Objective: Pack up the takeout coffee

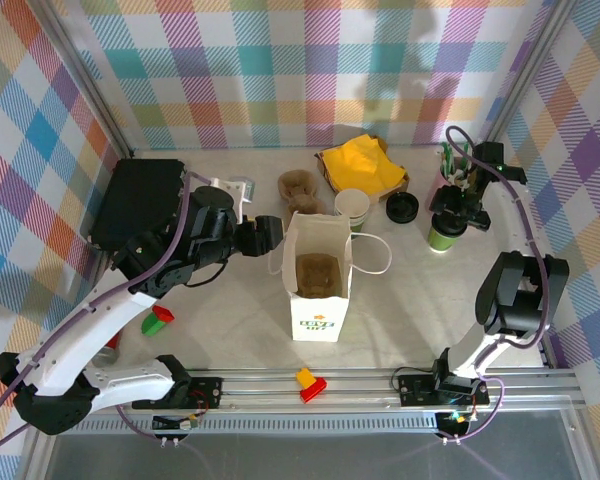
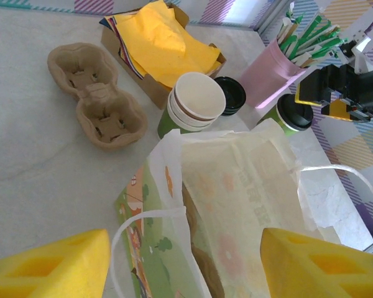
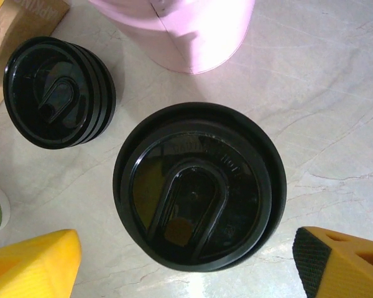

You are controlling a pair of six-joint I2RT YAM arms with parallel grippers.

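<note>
My right pincer (image 3: 186, 266) hangs released. Its yellow fingertips (image 3: 31, 264) are spread wide to either side of the black lid (image 3: 199, 186) and touch nothing. Under that lid is the takeout coffee (image 1: 441, 238), upright at the right of the table (image 1: 230, 300). It stands just beside the pink straw cup (image 3: 193, 31) and near a stack of spare lids (image 3: 56, 93).

I judge the cup light and its paper wall soft enough to buckle under a hard squeeze. The plastic lid looks slick and could pop off (whether there is liquid inside I cannot tell). I would close gently on the wall just under the lid, where the rim stiffens it, and keep it upright.

My left pincer (image 2: 186, 267) is also released, held up to the left of the paper bag (image 2: 236, 180) mid-table, well apart from the cup.
</note>
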